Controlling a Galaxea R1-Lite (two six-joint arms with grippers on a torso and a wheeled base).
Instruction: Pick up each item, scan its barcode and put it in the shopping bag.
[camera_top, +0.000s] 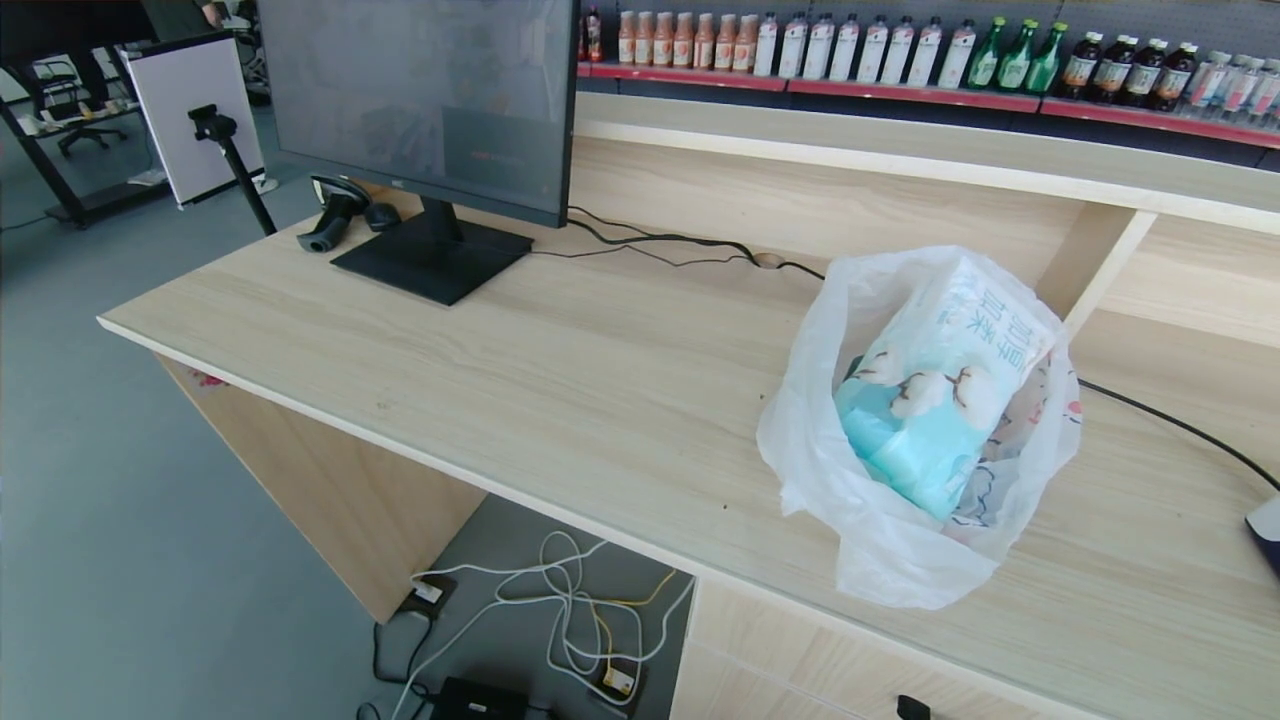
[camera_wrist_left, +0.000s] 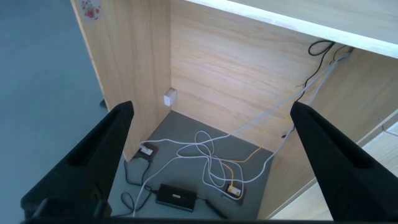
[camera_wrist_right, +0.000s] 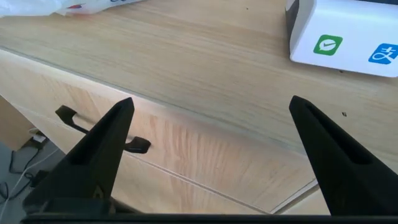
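Head view: we see the wooden worktop (camera_top: 560, 400) carrying a dark monitor (camera_top: 420, 100) at its far left corner, the white shopping bag (camera_top: 880, 560) near its front edge with a blue-and-white tissue pack (camera_top: 940, 400) inside, and a black scanner (camera_top: 325, 228) beside the monitor's foot. We find the left pincer (camera_wrist_left: 211, 106) spread wide and empty, low by the worktop's front edge, and the right pincer (camera_wrist_right: 211, 99) likewise wide and empty over that front edge.
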